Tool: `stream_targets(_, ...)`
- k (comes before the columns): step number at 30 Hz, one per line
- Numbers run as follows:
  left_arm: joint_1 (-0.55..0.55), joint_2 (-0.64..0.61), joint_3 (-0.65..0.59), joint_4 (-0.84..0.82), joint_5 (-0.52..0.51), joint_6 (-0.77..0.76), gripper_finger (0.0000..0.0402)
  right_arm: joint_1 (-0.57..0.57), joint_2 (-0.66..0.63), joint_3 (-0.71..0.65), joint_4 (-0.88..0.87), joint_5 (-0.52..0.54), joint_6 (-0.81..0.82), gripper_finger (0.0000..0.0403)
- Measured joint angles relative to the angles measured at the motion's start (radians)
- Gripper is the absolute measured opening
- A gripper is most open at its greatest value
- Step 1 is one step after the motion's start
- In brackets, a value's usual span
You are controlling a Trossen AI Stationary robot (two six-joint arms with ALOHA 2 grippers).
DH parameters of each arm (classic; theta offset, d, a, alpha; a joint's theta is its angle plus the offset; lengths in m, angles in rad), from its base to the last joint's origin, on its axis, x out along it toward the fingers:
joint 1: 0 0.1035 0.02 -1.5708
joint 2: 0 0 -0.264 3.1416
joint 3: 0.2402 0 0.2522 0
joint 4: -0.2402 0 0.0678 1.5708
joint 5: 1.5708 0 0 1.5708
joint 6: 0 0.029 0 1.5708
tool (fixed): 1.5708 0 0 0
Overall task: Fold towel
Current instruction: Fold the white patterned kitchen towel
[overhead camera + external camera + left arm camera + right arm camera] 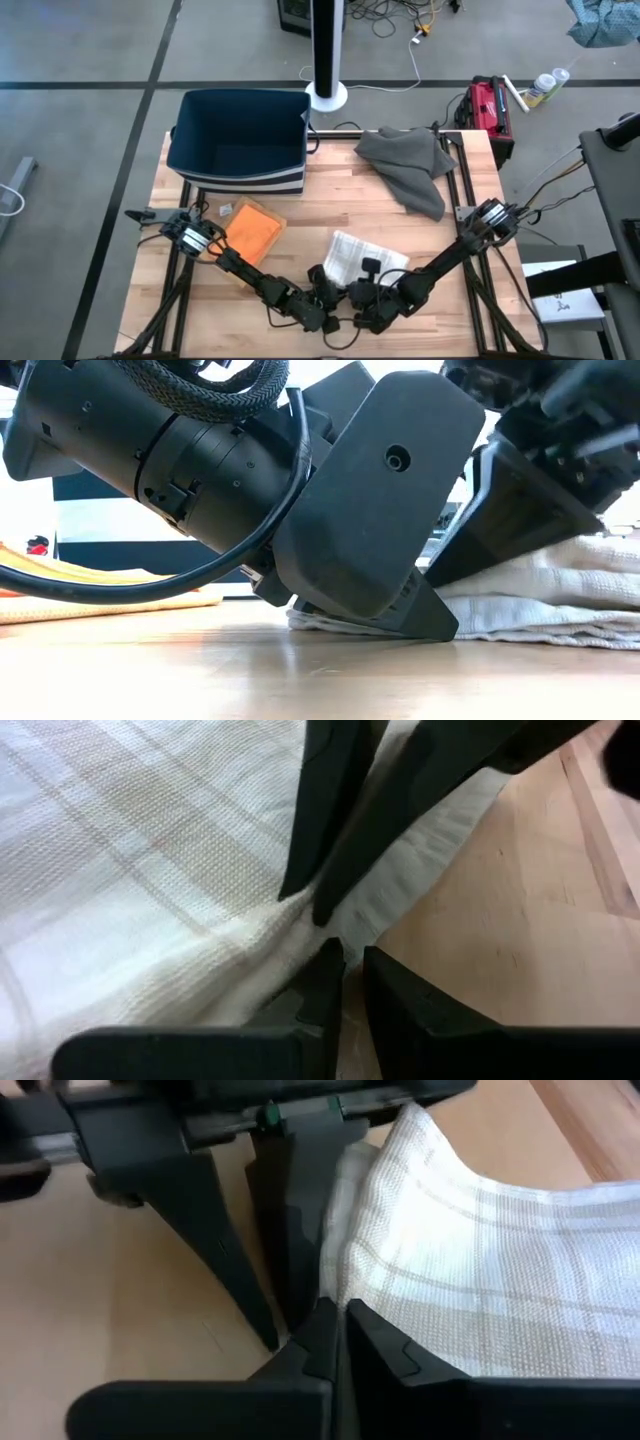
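Both grippers meet at the white towel's (366, 256) near edge — left gripper (343, 982) and right gripper (337, 1338) each pinched narrow on its hem — cloth extends far-right.

A dark blue bin (238, 140) with a striped lower edge stands at the far left corner of the wooden table (300, 215). Near it lies an orange folded cloth (253, 230), with a small tan tag (226, 210) just beside it. A crumpled grey cloth (408, 165) sprawls at the far right. Beyond the table, a white post (327, 50) rises from the floor, and a red toolbox (487, 105) sits near a plastic bottle (545, 88).
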Motion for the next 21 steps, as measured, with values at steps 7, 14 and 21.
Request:
stream_targets(7,0.0,0.0,0.0,0.0,0.0,0.0,0.0039,0.017,0.0,0.038,-0.014,-0.001,-0.006,0.0004)
stream_targets(14,0.0,0.0,0.0,0.0,0.0,0.0,0.0039,0.018,0.0,0.035,-0.032,-0.053,0.011,0.0004)
stream_targets(21,0.0,0.0,0.0,0.0,0.0,0.0,0.0039,0.019,0.0,0.032,-0.035,-0.075,0.01,0.0004)
